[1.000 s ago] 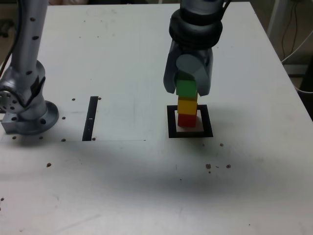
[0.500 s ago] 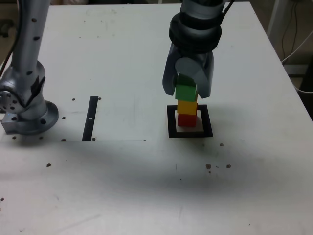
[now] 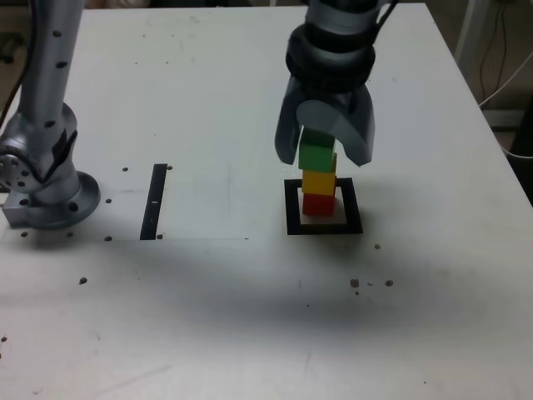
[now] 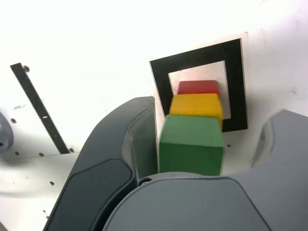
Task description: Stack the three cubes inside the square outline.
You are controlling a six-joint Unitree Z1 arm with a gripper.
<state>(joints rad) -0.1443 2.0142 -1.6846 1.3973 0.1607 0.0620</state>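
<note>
Green cube [image 4: 191, 144] between open jaws of tool [image 4: 204, 139].

In the exterior view, the upper portion of the robot arm [image 3: 335, 42] is cut off by the top edge. In the wrist view, the green cube [image 4: 191, 145] conceals the lower part of the yellow cube [image 4: 197, 104], which in turn obscures part of the red cube [image 4: 198, 87].

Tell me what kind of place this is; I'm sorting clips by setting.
Probably a robotics lab or workshop: a robot gripper hangs over stacked cubes, a black square outline marks the white tabletop, and cables show beyond its edge.
</note>
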